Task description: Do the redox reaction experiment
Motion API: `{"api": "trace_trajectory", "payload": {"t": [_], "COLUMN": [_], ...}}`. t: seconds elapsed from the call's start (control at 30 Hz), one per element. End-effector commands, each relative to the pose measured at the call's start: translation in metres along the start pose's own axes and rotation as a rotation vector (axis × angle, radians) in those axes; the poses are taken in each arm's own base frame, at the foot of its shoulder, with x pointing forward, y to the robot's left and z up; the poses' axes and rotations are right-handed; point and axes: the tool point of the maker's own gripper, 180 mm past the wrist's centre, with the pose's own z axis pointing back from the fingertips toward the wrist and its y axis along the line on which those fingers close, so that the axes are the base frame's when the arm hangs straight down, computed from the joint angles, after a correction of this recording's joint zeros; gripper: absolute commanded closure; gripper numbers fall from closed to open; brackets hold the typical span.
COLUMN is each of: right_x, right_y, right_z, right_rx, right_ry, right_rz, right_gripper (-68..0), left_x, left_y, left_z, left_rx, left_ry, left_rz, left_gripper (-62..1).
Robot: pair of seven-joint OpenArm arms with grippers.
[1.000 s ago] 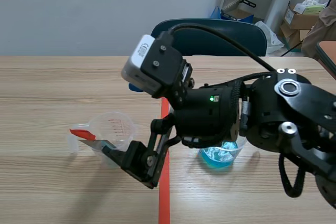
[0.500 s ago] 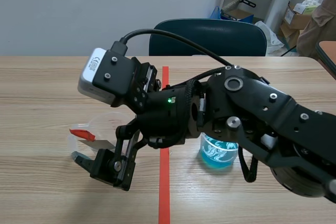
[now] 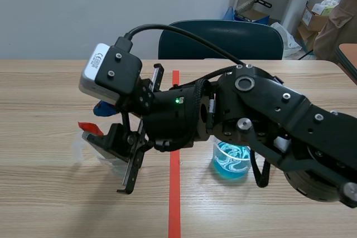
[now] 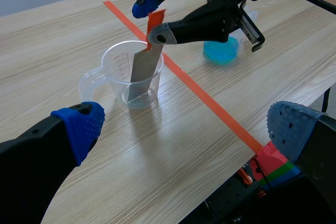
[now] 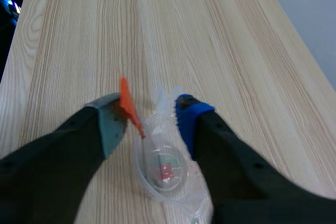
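Scene view: the right gripper (image 3: 99,122), reaching past the middle, hangs over the clear plastic measuring cup (image 3: 83,150) on the wood-grain table (image 3: 44,93), with a round beaker of blue liquid (image 3: 231,160) nearby. Left wrist view: the left gripper (image 4: 184,124) gapes wide, holding nothing, and a flat grey metal strip (image 4: 144,69) leans inside the cup. Right wrist view: the right gripper's fingers stand slightly parted, the strip's orange tag (image 5: 128,109) against one pad.

Right arm (image 3: 268,121) comes in from the table's right edge and reaches past the middle. The right hand (image 5: 150,114) points nearly level over the table's left half, fingers slightly parted. The left hand (image 4: 184,129) hangs above the table, wide open, gripping nothing.
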Motion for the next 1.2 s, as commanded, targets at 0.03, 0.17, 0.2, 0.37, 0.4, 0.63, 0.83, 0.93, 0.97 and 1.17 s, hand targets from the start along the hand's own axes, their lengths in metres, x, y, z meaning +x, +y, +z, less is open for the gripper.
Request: {"api": "trace_trajectory", "payload": {"t": [0.03,0.17,0.2,0.37,0.4,0.63,0.83,0.93,0.97,1.17], "right_x": [0.013,0.013,0.013,0.015,0.016,0.039,0.068,0.085,0.09,0.122], "right_y": [-0.008,-0.008,-0.008,-0.009,-0.01,-0.024,-0.03,-0.033,-0.035,-0.045], "right_z": [0.001,0.001,0.001,0.001,0.002,0.004,0.007,0.012,0.014,0.031], "right_rx": [-0.012,-0.012,-0.012,-0.013,-0.013,-0.01,0.018,0.026,0.021,-0.028], "right_ry": [-0.034,-0.034,-0.037,-0.043,-0.045,-0.078,-0.087,-0.1,-0.104,-0.137], "right_rz": [0.022,0.022,0.022,0.023,0.019,-0.034,-0.055,-0.057,-0.061,-0.046], "right_gripper": [-7.7,-0.4,-0.4,-0.4,-0.5,-0.5,-0.5,-0.5,-0.5,-0.5], "left_x": [0.004,0.004,0.005,0.008,0.008,0.01,0.009,0.009,0.009,0.008], "left_y": [0.0,0.0,0.001,0.004,0.005,0.007,0.007,0.008,0.008,0.013], "left_z": [0.0,0.0,0.0,0.0,0.0,0.0,0.0,0.0,0.0,0.001], "left_rx": [0.006,0.007,0.012,0.03,0.035,0.047,0.047,0.049,0.049,0.079], "left_ry": [-0.021,-0.021,-0.026,-0.043,-0.045,-0.052,-0.052,-0.052,-0.052,-0.045], "left_rz": [0.01,0.011,0.018,0.04,0.041,0.056,0.056,0.055,0.055,0.072], "left_gripper": [-62.3,-62.3,-62.3,-62.3,-62.3,-62.3,-62.3,-62.3,-62.3,-62.3]}}
